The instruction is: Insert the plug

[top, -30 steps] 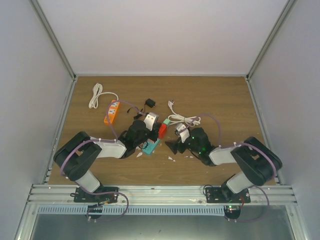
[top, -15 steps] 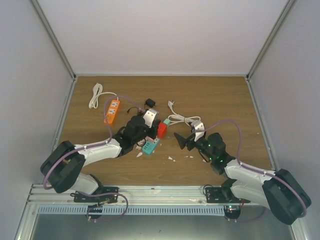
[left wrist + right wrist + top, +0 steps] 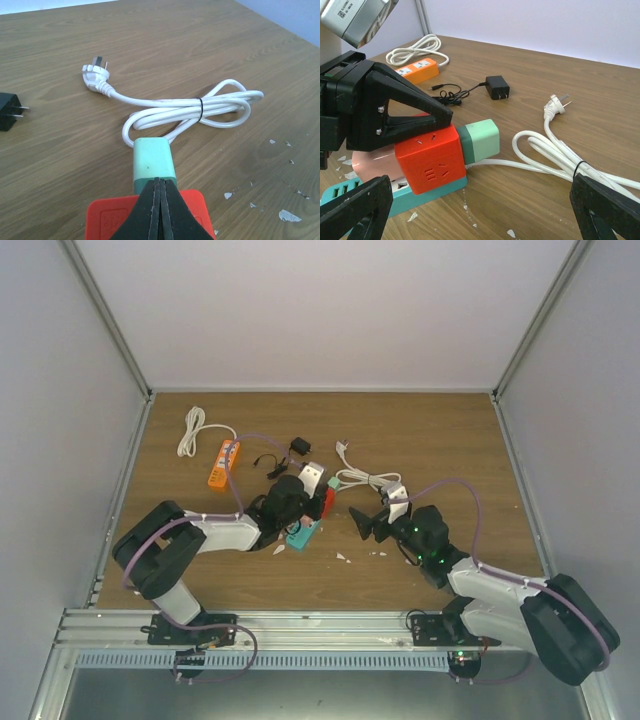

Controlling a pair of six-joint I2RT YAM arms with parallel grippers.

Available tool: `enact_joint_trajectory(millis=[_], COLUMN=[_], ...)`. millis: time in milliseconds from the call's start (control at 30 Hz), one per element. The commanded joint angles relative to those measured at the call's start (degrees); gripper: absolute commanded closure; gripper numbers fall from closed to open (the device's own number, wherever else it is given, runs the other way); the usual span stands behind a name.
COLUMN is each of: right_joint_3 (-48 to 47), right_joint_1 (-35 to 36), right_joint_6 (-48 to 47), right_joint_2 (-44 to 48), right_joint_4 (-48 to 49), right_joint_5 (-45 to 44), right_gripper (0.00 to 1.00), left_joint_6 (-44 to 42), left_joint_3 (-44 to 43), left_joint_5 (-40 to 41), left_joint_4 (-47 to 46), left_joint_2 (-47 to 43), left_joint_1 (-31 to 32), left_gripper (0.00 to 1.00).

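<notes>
Right claw: spread wide, pinching nothing, low over the worktop. It faces left toward the cluster at centre.

Left claw: fingers pressed together, nothing between them. The tips rest on top of the red cube, at its far edge.

The red cube sits on a teal strip that lies flat on the worktop. Socket slots show on the cube's face toward the right wrist view. Something pinkish lies under the left arm on top of the strip; cannot tell what it is.

A mint block butts against the cube's far face, touching it. Cannot tell whether it is pushed fully home.

White flecks are scattered on the wood to the right of the cube.

Just beyond the mint block is a white cord, looped and bound by a dark tie. One run of it passes close under the block. Its plug lies loose on the worktop past the coil, pins pointing away, touching neither claw nor any socket.

Left of the plug and apart from it is a black charger, with its thin cable bunched beside it.

Farther left is an orange strip, lying flat. At the far left a second white cord lies coiled beyond it.
</notes>
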State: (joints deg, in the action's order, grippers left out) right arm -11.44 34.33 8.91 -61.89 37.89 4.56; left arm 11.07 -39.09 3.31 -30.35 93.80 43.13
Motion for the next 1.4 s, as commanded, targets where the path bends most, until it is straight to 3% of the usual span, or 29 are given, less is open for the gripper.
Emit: enact_joint_trajectory(millis=[0, 67, 100, 167, 233, 300, 367, 433, 667, 800, 1167, 1367], right_joint_3=[0.54, 0.52, 0.67, 0.77, 0.8, 0.87, 0.93, 1.09, 1.41, 1.52, 1.35, 1.3], right_joint_1=[-0.79, -0.91, -1.0, -1.02, -1.1, -1.19, -1.24, -1.28, -1.45, -1.56, -1.59, -1.67], right_joint_6=[0.84, 0.88, 0.93, 1.02, 1.09, 1.23, 1.44, 1.7, 2.15, 2.14, 2.15, 1.99], right_joint_2=[0.89, 1.35, 1.55, 1.83, 2.02, 2.17, 2.25, 2.29, 3.12, 3.03, 3.37, 3.17], right_joint_4=[0.52, 0.43, 0.39, 0.4, 0.25, 0.2, 0.38, 0.42, -0.02, 0.32, -0.18, 0.14], right_joint_5=[-0.97, -0.99, -1.03, -0.81, -0.8, -0.64, -0.59, -0.47, -0.4, -0.1, 0.5, 0.55], right_gripper=[0.01, 0.0, 0.0, 0.01, 0.0, 0.0, 0.0, 0.0, 0.0, 0.0, 0.01, 0.0], left_joint_6=[0.94, 0.8, 0.86, 1.4, 2.69, 5.5, 8.21, 10.29, 14.11, 13.75, 14.87, 15.75], left_joint_3=[1.82, 1.84, 2.09, 3.16, 4.51, 6.14, 8.62, 11.13, 16.82, 17.13, 18.13, 14.44], left_joint_5=[1.66, 1.93, 2.23, 3.67, 4.24, 3.89, 1.51, -1.2, -10.73, -11.22, -18.7, -14.53], left_joint_4=[5.39, 6.71, 7.21, 8.48, 9.85, 11.63, 12.12, 11.55, 6.1, 6.55, -4.77, -5.59], left_joint_2=[-2.8, -6.95, -9.42, -15.2, -20.74, -24.71, -26.67, -26.05, -20.21, -18.17, -4.95, -2.18], left_joint_1=[0.02, 0.02, 0.02, -0.02, -0.88, -3.09, -6.08, -8.71, -15.13, -15.45, -13.79, -5.43], left_gripper=[1.0, 1.0, 0.94, 0.52, 0.2, 0.05, 0.01, 0.06, 0.74, 0.97, 1.0, 1.0])
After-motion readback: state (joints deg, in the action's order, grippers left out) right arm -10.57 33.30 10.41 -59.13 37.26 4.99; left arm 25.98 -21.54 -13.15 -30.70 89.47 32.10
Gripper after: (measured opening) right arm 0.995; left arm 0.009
